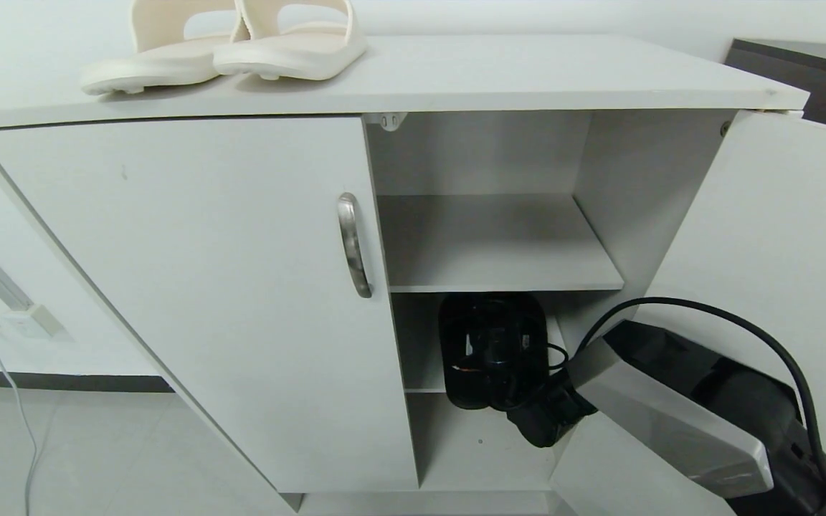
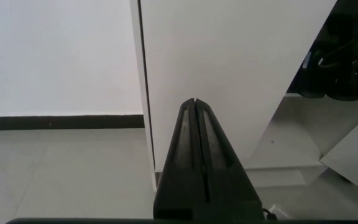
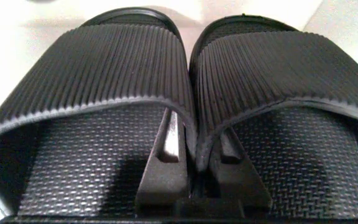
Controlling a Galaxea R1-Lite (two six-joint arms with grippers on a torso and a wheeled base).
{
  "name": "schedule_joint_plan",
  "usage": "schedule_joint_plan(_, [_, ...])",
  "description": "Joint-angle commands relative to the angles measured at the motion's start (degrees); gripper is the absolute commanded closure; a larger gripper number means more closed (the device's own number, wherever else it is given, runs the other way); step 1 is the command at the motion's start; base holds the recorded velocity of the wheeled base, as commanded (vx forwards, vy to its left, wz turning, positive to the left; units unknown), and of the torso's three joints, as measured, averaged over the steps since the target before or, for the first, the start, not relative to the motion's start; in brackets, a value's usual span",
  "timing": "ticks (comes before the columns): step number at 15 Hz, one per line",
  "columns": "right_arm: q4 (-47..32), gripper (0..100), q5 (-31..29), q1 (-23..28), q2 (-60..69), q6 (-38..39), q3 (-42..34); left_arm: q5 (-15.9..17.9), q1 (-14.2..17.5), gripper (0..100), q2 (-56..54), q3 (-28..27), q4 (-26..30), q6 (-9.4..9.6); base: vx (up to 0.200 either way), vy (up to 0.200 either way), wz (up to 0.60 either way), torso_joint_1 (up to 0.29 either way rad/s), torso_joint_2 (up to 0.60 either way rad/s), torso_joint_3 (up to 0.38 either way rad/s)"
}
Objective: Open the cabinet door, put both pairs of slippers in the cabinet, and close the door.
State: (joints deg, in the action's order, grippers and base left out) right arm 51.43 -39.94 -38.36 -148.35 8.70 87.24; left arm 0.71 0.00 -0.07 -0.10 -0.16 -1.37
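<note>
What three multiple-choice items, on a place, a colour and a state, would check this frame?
1. Where do the cream slippers lie? A. On the floor B. On the cabinet top C. On the upper shelf
2. What colour is the pair in the right gripper? A. Black B. Red C. Cream
3. The right door is: A. shut B. missing C. open
Answers: 1 B, they rest above the closed left door; 2 A, ribbed black straps flank the fingers; 3 C, it is swung aside, baring the shelves.
</note>
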Motion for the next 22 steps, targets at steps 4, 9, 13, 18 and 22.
schedule_joint_plan(4, [-1.77,100,0.03,0.57,-3.44,0.0,4.61,0.0,0.0,100,0.07,0.01,-0.02,-0.04,0.0,0.0,0.0,0.0,0.0,0.0])
schedule_joint_plan(9, [-2.3,0,0.03,0.75,-3.7,0.0,5.05,0.0,0.0,100,0.07,0.01,-0.02,-0.04,0.0,0.0,0.0,0.0,0.0,0.0])
schedule_joint_plan(13, [-2.04,0,0.03,0.66,-2.82,-0.09,2.68,0.0,0.0,100,0.07,0.01,-0.02,-0.04,0.0,0.0,0.0,0.0,0.0,0.0])
schedule_joint_plan(18, [3.32,0,-0.05,-0.31,4.03,-0.09,-8.4,0.0,0.0,100,0.07,0.01,-0.02,-0.04,0.0,0.0,0.0,0.0,0.0,0.0])
schedule_joint_plan(22, [11.15,0,-0.05,-2.15,11.68,-0.09,-23.08,0.0,0.0,100,0.07,0.01,-0.02,-0.04,0.0,0.0,0.0,0.0,0.0,0.0])
